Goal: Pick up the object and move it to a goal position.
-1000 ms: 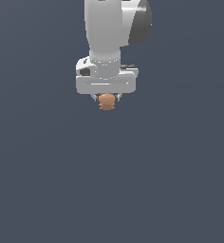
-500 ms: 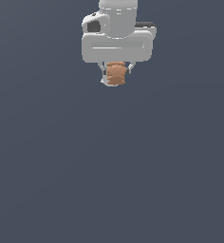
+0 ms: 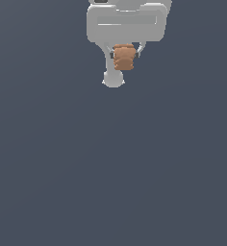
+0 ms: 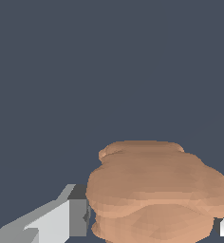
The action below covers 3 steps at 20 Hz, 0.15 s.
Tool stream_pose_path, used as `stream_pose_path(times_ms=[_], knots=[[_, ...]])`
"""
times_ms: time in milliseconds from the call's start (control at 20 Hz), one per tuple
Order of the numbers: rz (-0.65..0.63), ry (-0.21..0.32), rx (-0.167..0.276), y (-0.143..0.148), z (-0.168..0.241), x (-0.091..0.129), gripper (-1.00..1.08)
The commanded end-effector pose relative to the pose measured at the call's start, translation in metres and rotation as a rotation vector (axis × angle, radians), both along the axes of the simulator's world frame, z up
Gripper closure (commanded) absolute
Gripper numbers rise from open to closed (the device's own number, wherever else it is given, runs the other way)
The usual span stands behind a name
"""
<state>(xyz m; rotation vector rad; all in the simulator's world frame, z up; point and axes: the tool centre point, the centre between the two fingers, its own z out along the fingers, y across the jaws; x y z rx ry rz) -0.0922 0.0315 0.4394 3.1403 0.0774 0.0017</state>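
Arm body white to pale grey, smooth, glossy-free render. Tool (image 3: 124, 56) housing: broad rounded-corner block, wider than tall, with shallow horizontal recessed band across face. Small dark patch at housing's upper edge. Two slim pale fingers (image 3: 108, 56) below housing, dark grey pad sections on inner faces. Rounded white knob-like part below one finger. In wrist view, finger (image 4: 61, 220) angular, light grey, with darker grey block tip. No cables, screws, markings seen.

I count one orange-brown object (image 3: 123, 57) (image 4: 154, 192), one gripper (image 3: 124, 56) of mine with two fingers (image 4: 61, 218), and a single pale rounded knob (image 3: 113, 79) at its seven o'clock
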Motion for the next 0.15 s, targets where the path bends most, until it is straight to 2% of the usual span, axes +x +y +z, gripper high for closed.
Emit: stream_pose_path(times_ms=[0, 100], knots=[[0.000, 0.001, 0.000, 0.0017, 0.0049, -0.0008, 1.08], [0.000, 0.001, 0.000, 0.0021, 0.0060, -0.0010, 1.08]])
